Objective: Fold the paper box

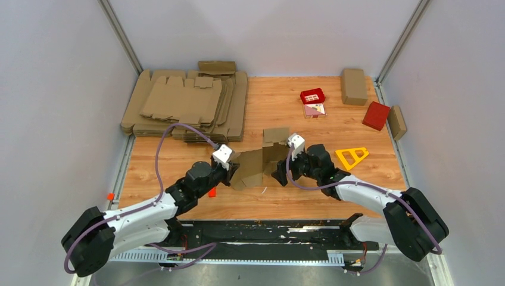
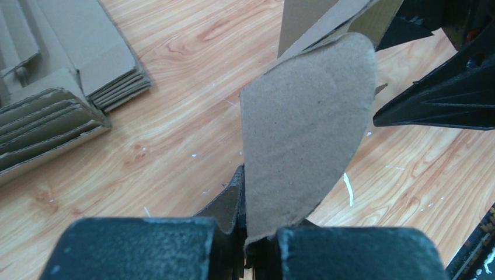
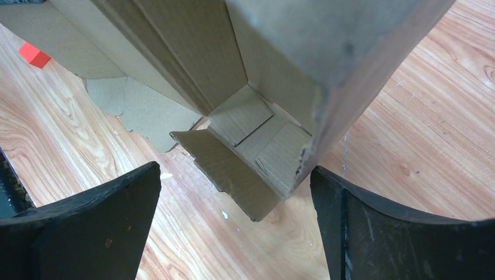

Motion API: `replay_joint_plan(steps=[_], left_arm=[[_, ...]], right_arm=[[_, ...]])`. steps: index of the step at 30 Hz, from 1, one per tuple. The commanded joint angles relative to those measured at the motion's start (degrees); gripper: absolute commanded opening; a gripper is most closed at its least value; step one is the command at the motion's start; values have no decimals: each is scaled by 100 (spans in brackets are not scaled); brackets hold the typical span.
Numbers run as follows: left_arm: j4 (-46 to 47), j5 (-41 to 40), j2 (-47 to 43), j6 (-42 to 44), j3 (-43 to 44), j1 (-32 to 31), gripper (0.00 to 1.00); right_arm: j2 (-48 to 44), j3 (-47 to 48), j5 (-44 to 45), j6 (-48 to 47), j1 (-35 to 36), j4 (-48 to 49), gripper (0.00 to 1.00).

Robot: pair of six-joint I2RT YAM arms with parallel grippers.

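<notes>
- Pale grey walls enclose a wood-grain table (image 1: 333, 113), and the plain brown cardboard paper box (image 1: 257, 164), half formed with flaps sticking up, stands between the two black grippers near the table's middle.
- Left gripper (image 2: 248, 233) is clamped on a rounded flap of the paper box, the jaws pressed against both faces of the card right at the fingertips.
- Right gripper (image 3: 233, 192) is spread wide; one fingertip (image 3: 330, 198) sits just beside a lower corner of the box wall, though whether it actually touches is hard to tell from this angle.
- Risk: the left gripper holds only a thin flap, so any pull away from the right gripper could bend or tear it at the crease instead of moving the whole box.
- Risk: the inner bottom flaps ahead of the right gripper look only loosely tucked, and a push from its open fingers could spring them out or crush the wall.
- Risk: with one side unheld, the box may swing around the pinched flap.
- Both arms reach forward and inward, forearms low, wrists angled toward each other.
- Beyond the left gripper lies a stack of flat brown cardboard blanks (image 1: 184, 104).
</notes>
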Motion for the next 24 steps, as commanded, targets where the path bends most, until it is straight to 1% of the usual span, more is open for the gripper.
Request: replay_joint_plan(steps=[1, 3, 6, 10, 14, 19, 21, 24], left_arm=[[-784, -277, -236, 267, 187, -24, 5], [-863, -345, -344, 318, 190, -23, 5], [-860, -426, -389, 349, 166, -24, 5], [-556, -67, -255, 300, 115, -24, 5], [-504, 16, -103, 277, 152, -24, 5], [-388, 116, -94, 251, 120, -24, 5], [-363, 142, -91, 256, 108, -24, 5], [-347, 148, -54, 258, 111, -24, 5]], right_arm=[[-92, 31, -211, -107, 68, 306, 100], [-82, 38, -188, -106, 123, 313, 100], [130, 197, 51, -375, 275, 132, 100], [345, 304, 448, -447, 425, -55, 100], [366, 312, 777, -455, 497, -139, 99], [432, 394, 1307, -362, 511, -78, 84], [392, 363, 1552, -274, 509, 79, 81], [396, 315, 1483, -253, 496, 353, 78]])
